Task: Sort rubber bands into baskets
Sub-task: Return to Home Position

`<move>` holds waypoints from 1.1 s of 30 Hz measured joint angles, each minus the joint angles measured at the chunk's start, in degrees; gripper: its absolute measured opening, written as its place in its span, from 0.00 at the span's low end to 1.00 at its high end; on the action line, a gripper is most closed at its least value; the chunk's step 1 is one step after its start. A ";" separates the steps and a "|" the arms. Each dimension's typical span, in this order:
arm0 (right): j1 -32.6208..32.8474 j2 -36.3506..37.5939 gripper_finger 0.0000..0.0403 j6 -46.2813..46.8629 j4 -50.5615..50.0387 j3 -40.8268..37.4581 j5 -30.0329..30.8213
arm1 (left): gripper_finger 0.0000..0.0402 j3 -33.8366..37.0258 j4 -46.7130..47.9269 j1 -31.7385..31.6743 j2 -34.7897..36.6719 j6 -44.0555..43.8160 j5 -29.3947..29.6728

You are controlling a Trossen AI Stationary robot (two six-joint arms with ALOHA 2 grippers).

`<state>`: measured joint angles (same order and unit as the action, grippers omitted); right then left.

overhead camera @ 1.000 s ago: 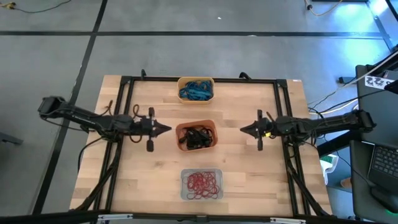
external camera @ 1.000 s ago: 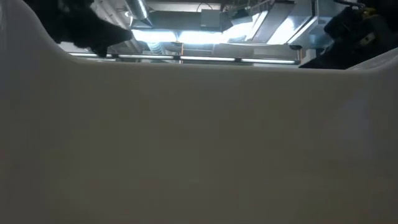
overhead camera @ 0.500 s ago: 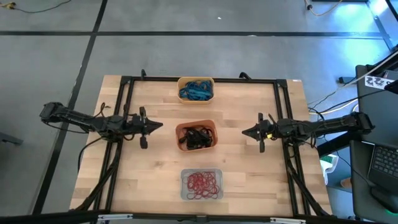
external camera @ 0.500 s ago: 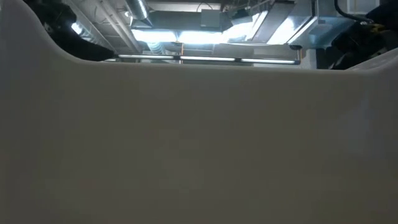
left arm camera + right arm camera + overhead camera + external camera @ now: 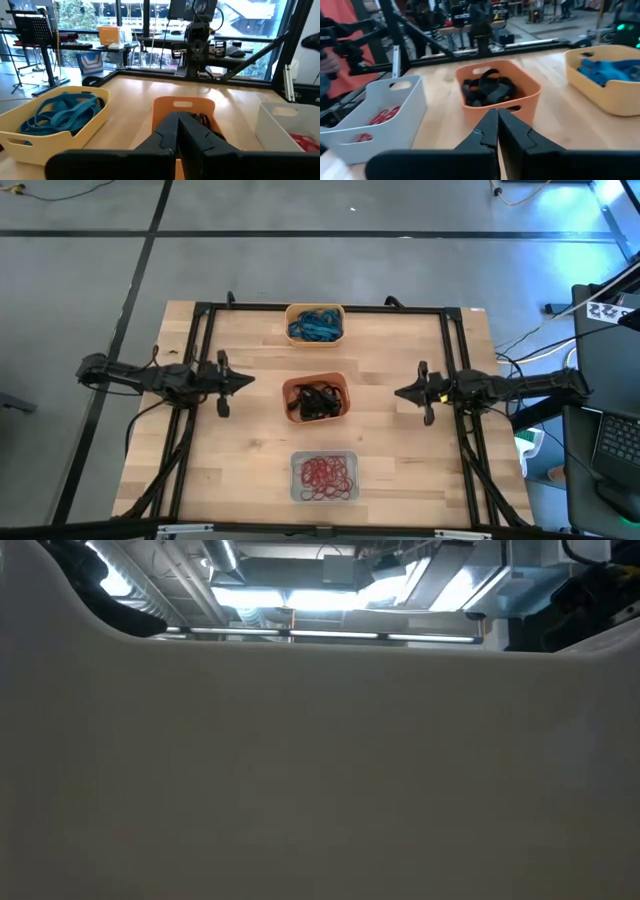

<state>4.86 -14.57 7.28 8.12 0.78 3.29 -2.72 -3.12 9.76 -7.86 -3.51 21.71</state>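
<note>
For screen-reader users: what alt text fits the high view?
A yellow basket of blue bands, orange basket of black bands and white basket of red bands line the table's middle. Left gripper and right gripper flank the orange one.

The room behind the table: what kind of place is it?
Probably a robotics lab or workshop: a desk with equipment stands before large windows, and pipes run under the ceiling.

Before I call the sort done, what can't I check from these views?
Low view: a pale surface fills nearly the whole picture, hiding everything on the table.
Left wrist view: the shut left gripper covers most of the orange basket; the white basket is cut off by the edge.
High view: the rubber bands are too small to count.
</note>
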 joint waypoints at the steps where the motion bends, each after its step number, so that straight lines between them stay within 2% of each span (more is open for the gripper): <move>1: 0.00 0.98 0.04 -0.30 -0.68 -0.01 0.68 | 0.01 0.00 0.73 0.00 1.18 0.00 0.00; 6: 0.00 6.23 0.04 -0.60 -5.44 -0.04 1.25 | 0.01 0.00 6.22 -0.01 7.69 -0.42 -0.05; 10: 0.00 9.51 0.04 -1.04 -6.18 -0.09 0.96 | 0.01 -0.04 6.79 0.00 7.63 -0.91 -0.50; 13: 0.00 11.24 0.04 -1.76 -6.31 -0.11 0.55 | 0.01 -0.02 6.80 0.00 7.65 -1.82 -5.26; 19: 0.00 11.51 0.04 -1.97 -6.57 -0.20 -0.96 | 0.01 2.27 0.61 0.00 7.60 -1.25 -8.93; 33: 0.00 10.95 0.04 -1.26 -6.60 -0.26 -0.98 | 0.03 2.25 0.72 -0.04 6.16 0.51 -9.72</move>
<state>4.86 -3.62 6.02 1.52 0.51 2.31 -0.47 -2.39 9.72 -1.69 -3.00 11.99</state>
